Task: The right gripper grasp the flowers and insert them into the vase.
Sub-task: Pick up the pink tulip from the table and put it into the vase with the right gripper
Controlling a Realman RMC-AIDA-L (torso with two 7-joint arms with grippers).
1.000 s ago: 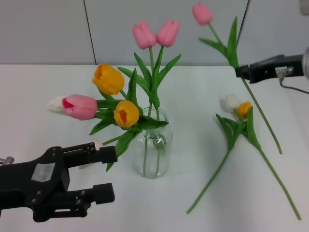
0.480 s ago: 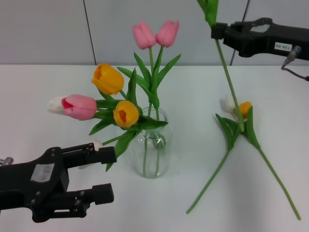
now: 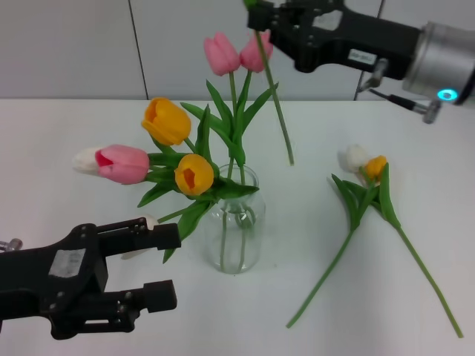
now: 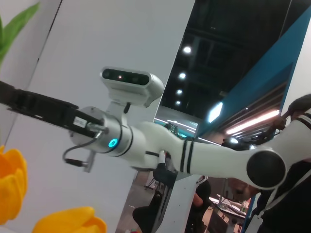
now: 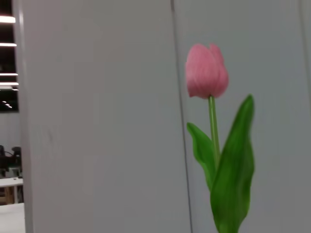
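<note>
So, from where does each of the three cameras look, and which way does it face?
Head: looks down at the vase; both end effectors show, right end effector holding a pink tulip's stem.
Left wrist: faces upward at the right arm.
Right wrist: faces the wall and the pink tulip; no own parts show.
Shared: the held tulip.

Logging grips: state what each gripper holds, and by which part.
The right gripper holds a pink tulip by its upper stem, high above the vase. The left gripper, raised well above the table, holds nothing.

Legible text: none. Pale stickers on right gripper (image 3: 260,21) and left gripper (image 3: 165,267): print unreadable.
</note>
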